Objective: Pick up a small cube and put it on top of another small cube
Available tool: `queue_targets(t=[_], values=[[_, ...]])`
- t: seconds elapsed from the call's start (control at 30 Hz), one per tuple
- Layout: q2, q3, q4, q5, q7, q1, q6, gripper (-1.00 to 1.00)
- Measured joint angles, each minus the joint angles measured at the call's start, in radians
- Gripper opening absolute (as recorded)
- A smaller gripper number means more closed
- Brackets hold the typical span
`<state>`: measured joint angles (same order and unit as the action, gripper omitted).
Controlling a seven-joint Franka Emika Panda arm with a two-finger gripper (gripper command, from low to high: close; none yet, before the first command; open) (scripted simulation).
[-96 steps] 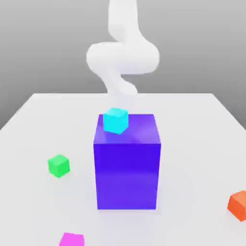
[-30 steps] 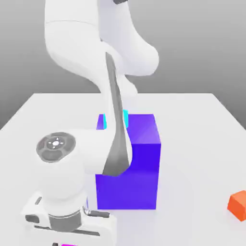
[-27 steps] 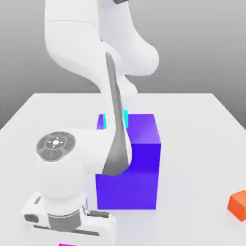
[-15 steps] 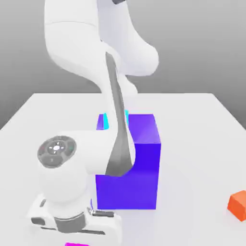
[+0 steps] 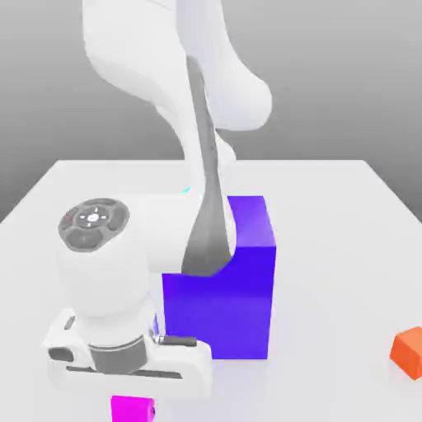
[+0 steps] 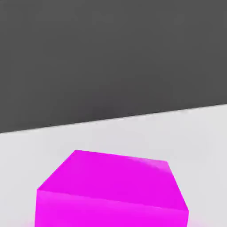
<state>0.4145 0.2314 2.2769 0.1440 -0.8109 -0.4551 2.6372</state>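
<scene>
Magenta cube [image 5: 132, 409] sits pinched beneath the gripper [image 5: 132, 399], beside the big blue-violet block [image 5: 239, 288].

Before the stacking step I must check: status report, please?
End effector shut on small magenta-pink cube. Big blue-violet block stands beside the arm. Small orange cube apart.

surface: white table [image 5: 330, 214] | on it: blue-violet block [image 5: 239, 305], orange cube [image 5: 409, 353], perhaps magenta cube [image 5: 132, 408]
</scene>
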Motion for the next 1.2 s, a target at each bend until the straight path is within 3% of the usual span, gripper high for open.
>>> queue_targets(t=[0.37, 0.77, 0.97, 1.2], values=[[-0.006, 0.012, 0.014, 0.146, 0.147, 0.057, -0.077, -1.0], [-0.094, -0.135, 0.097, 0.496, 0.406, 0.016, -0.146, -1.0], [-0.232, -0.234, 0.22, 0.529, 0.196, -0.031, -0.145, -1.0], [-0.418, -0.322, 0.381, 0.486, -0.068, -0.129, -0.113, -1.0]])
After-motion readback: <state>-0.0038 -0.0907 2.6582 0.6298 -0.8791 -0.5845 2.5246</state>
